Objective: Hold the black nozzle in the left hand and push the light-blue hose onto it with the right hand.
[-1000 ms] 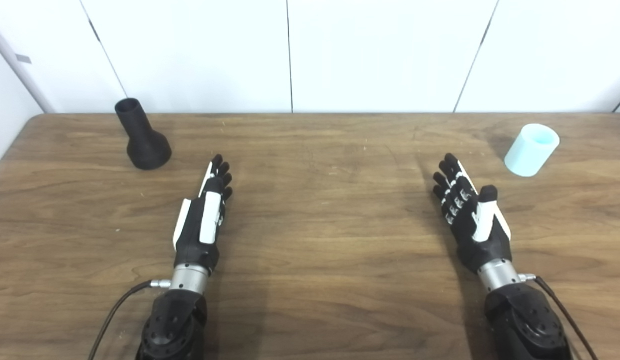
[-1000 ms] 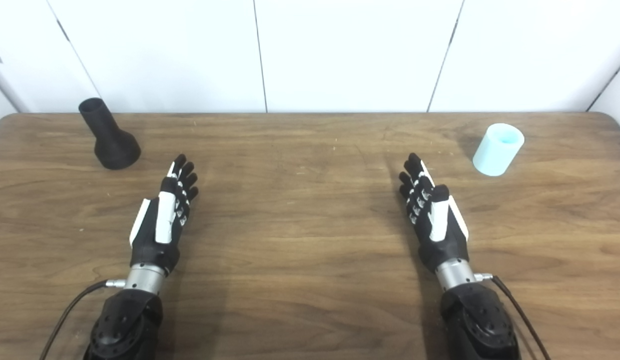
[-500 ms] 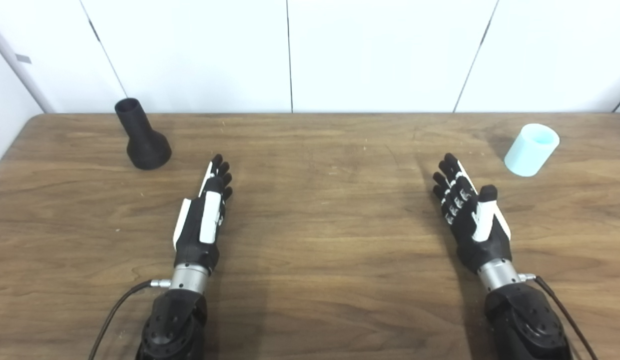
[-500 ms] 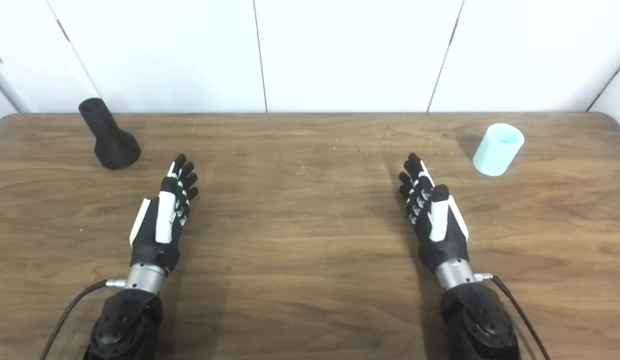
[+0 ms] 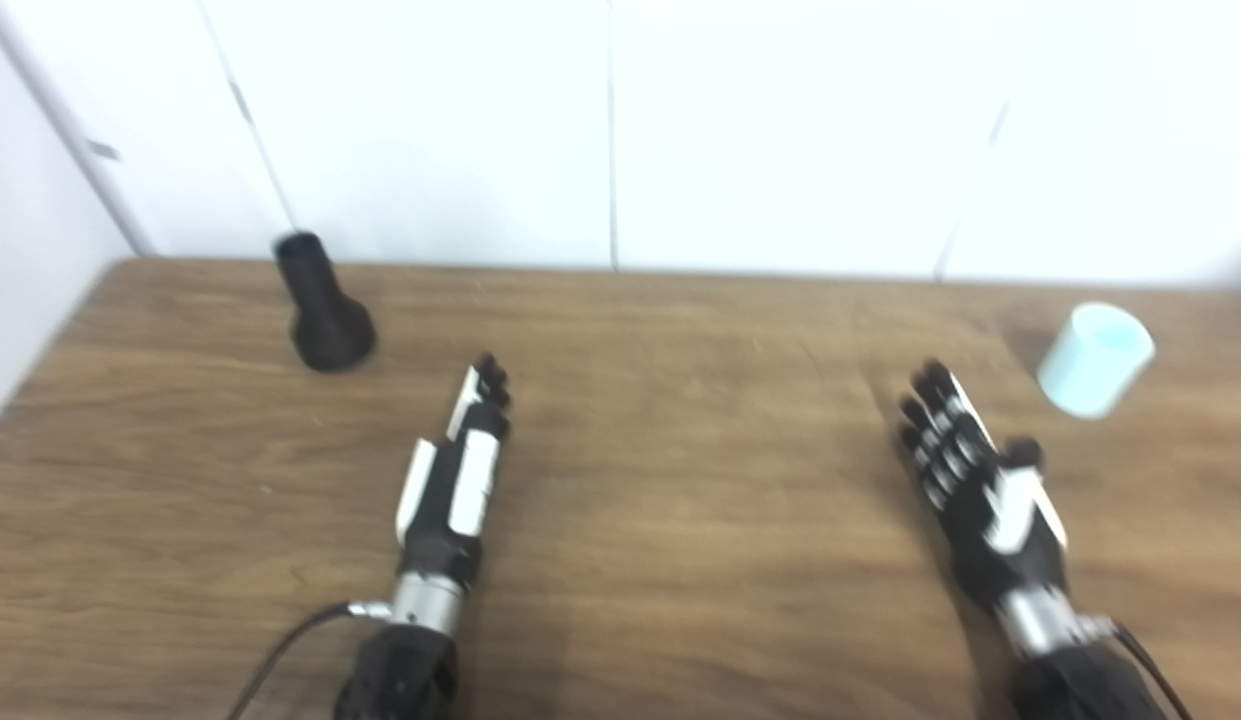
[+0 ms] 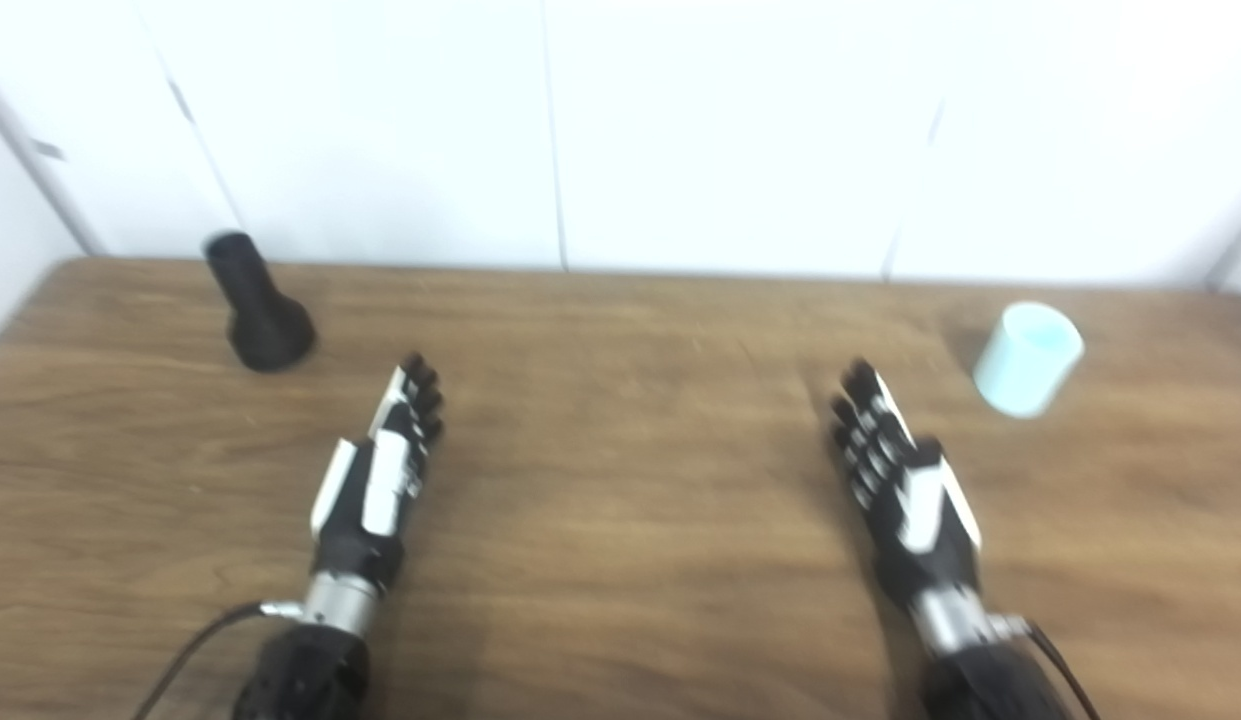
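Note:
The black nozzle (image 5: 323, 305) stands upright on its flared base at the far left of the wooden table (image 5: 680, 560). The short light-blue hose piece (image 5: 1093, 359) stands at the far right. My left hand (image 5: 460, 470) lies open and empty over the table, well to the near right of the nozzle. My right hand (image 5: 970, 480) is open and empty, palm turned inward, to the near left of the hose piece. Both views are blurred.
White wall panels (image 5: 620, 130) stand right behind the table's far edge. The table's left edge (image 5: 40, 370) runs close to the nozzle. Cables trail from both wrists at the bottom.
The whole picture has shifted down and right and gone blurry, so the camera has moved. The hands, nozzle and hose piece keep their places relative to each other.

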You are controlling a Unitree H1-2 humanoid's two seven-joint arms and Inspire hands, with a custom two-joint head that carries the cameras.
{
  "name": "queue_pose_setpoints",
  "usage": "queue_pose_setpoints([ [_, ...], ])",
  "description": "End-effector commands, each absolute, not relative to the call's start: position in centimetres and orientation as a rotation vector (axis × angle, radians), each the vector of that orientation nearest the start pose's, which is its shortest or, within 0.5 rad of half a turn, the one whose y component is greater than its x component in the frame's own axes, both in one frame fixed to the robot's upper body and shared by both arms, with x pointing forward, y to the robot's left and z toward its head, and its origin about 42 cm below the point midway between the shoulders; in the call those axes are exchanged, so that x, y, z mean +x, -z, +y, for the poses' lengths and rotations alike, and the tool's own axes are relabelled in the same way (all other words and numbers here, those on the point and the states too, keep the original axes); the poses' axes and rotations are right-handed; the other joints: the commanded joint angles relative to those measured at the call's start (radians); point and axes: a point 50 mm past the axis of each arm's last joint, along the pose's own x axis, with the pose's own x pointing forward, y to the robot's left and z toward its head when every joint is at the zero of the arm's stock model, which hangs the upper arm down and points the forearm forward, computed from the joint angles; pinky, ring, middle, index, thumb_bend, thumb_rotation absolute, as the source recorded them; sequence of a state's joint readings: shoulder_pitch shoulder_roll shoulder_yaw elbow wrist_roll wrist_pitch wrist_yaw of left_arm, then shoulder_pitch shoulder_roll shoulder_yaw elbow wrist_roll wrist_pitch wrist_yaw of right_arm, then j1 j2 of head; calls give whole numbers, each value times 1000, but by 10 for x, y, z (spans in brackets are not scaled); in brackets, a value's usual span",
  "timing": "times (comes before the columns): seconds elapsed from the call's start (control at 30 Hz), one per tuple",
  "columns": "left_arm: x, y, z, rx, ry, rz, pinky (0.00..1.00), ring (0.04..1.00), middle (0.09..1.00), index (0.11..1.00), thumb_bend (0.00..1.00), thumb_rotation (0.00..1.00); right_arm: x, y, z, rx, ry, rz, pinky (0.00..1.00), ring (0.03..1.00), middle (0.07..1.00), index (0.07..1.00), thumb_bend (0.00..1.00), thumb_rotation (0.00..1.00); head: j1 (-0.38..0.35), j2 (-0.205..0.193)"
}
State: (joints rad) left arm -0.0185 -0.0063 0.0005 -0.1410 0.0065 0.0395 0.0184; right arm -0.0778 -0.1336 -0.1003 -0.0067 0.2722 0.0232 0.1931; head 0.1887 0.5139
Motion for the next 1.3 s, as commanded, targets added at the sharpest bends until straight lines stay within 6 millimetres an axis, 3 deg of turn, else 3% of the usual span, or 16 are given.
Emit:
queue_pose_setpoints([
  [0.0, 292, -143, 208, 6, -35, -192, 1000, 1000, 1000, 1000, 816, 1000, 301, -108, -280, 132, -113, -76, 1000, 1000, 1000, 1000, 763, 1000, 2, -3],
  [0.3, 288, -141, 209, -7, -66, -241, 1000, 1000, 1000, 1000, 797, 1000, 298, -101, -282, 134, -115, -85, 1000, 1000, 1000, 1000, 773, 1000, 9, -29],
  [0.43, 285, -152, 227, 25, -142, -330, 1000, 1000, 1000, 1000, 725, 989, 296, -101, -278, 134, -114, -86, 1000, 1000, 1000, 1000, 769, 1000, -2, -29],
  [0.5, 288, -155, 237, 43, -206, -380, 1000, 1000, 998, 1000, 680, 918, 296, -100, -276, 132, -115, -85, 1000, 1000, 1000, 1000, 770, 1000, -11, -31],
  [0.67, 297, -170, 265, 131, -330, -483, 927, 935, 924, 1000, 770, 739, 296, -101, -271, 127, -115, -82, 1000, 1000, 1000, 1000, 766, 1000, -22, -34],
  [0.83, 302, -182, 298, 215, -416, -561, 929, 939, 919, 979, 737, 661, 297, -100, -266, 125, -116, -80, 1000, 1000, 1000, 1000, 766, 1000, -26, -37],
  [0.97, 309, -187, 319, 211, -482, -561, 971, 954, 939, 961, 743, 620, 296, -101, -265, 124, -115, -78, 1000, 1000, 1000, 1000, 785, 1000, -29, -35],
  [1.17, 324, -194, 344, 215, -537, -521, 881, 938, 943, 961, 702, 553, 296, -102, -267, 122, -117, -78, 1000, 1000, 1000, 1000, 791, 1000, -32, -16],
  [1.27, 339, -197, 360, 283, -555, -480, 888, 941, 941, 959, 685, 523, 295, -103, -267, 122, -117, -79, 1000, 1000, 1000, 1000, 791, 1000, -33, -13],
])
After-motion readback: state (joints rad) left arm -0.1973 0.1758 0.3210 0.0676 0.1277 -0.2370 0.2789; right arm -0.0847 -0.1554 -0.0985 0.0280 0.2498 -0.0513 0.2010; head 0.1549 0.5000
